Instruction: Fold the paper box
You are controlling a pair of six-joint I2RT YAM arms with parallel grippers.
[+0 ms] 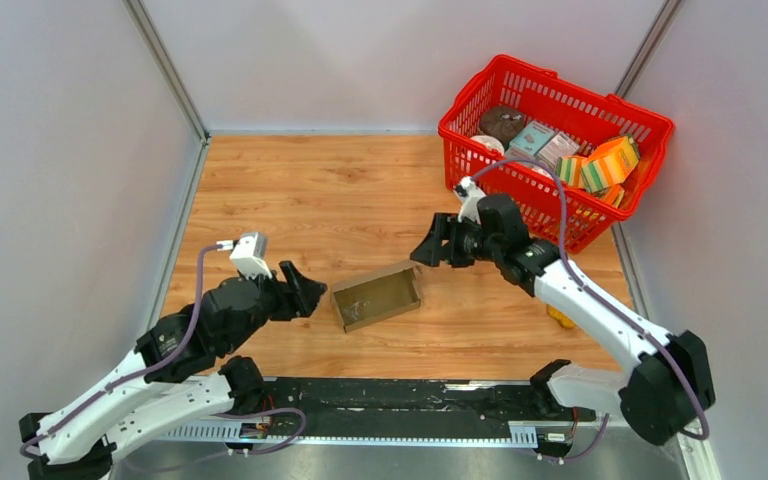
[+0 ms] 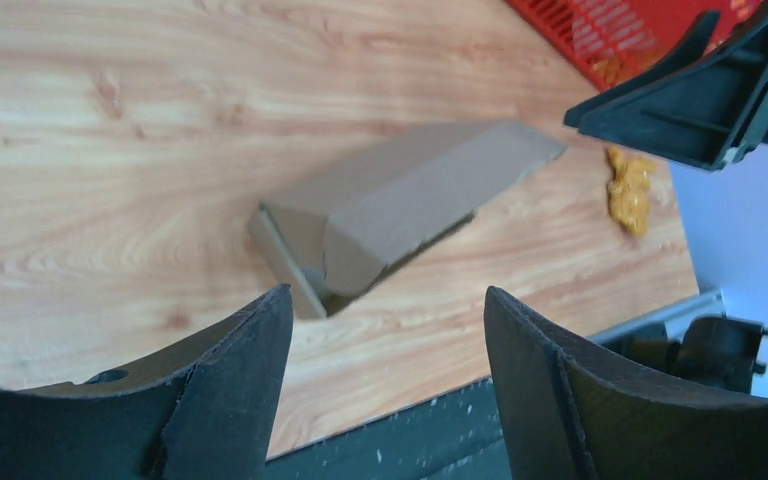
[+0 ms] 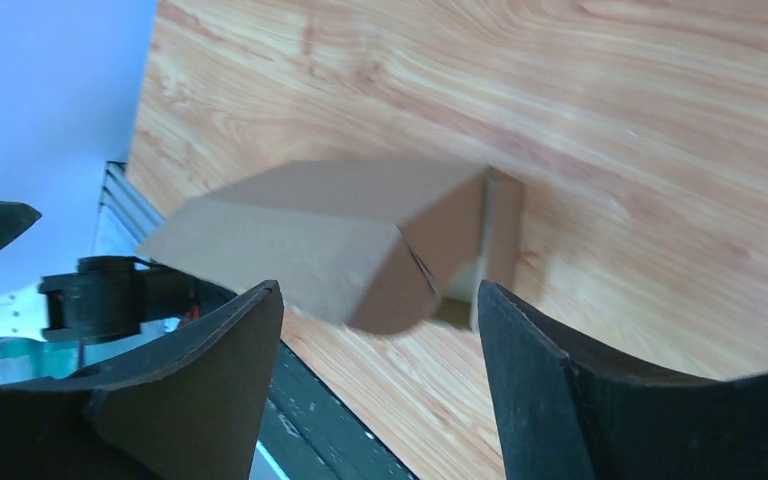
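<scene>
Because the paper box (image 1: 376,297) lies on the worktop (image 1: 300,190) between the two arms, each claw faces one of its short ends. The left claw (image 1: 308,291) is released and empty, just beside the nearer end. The right claw (image 1: 428,250) is likewise released, near the far corner. The walls stand partly raised, so folding appears unfinished. The red basket (image 1: 560,90) sits well apart.
</scene>
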